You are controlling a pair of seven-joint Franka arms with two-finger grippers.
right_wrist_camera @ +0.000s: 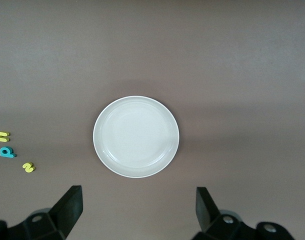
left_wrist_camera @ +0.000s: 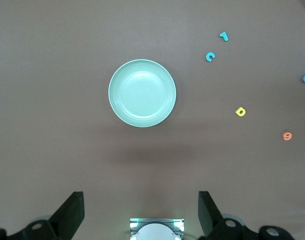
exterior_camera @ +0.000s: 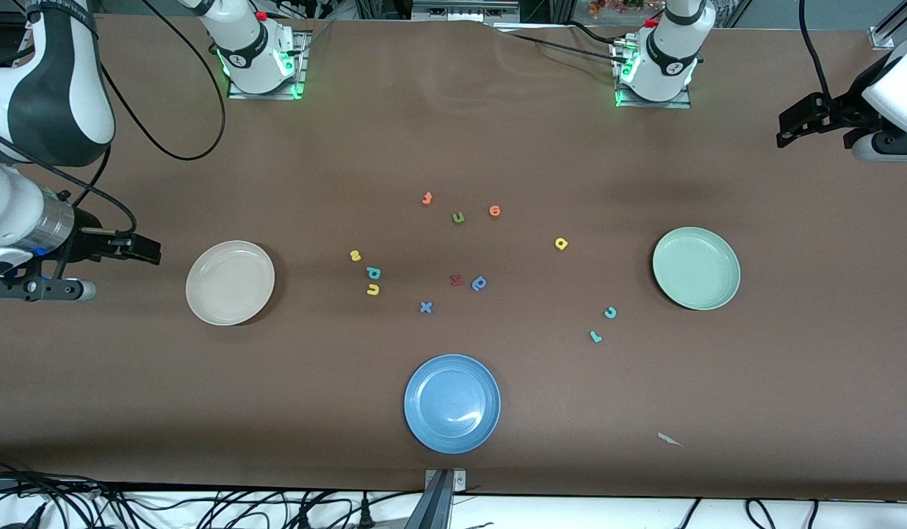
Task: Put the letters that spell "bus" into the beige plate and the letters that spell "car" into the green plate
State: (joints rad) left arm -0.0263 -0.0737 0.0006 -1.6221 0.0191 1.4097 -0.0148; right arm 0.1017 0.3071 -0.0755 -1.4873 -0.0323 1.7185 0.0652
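Foam letters lying flat on brown cloth: yellow "s" [exterior_camera: 355, 256], teal "b" [exterior_camera: 373, 273], yellow "u" [exterior_camera: 373, 290] clustered near smooth round cream-beige plate [exterior_camera: 203, 294]; teal "c" [exterior_camera: 610, 312], teal "r" [exterior_camera: 595, 336], yellow "a" [exterior_camera: 561, 243] near glossy pale mint-green plate [exterior_camera: 710, 294]. Hovering high at either table end, left gripper [left_wrist_camera: 141, 212] and right gripper [right_wrist_camera: 138, 210], fingers spread wide, gripping nothing.

even overhead light, soft shadows, glare on blue plate [exterior_camera: 452, 403].
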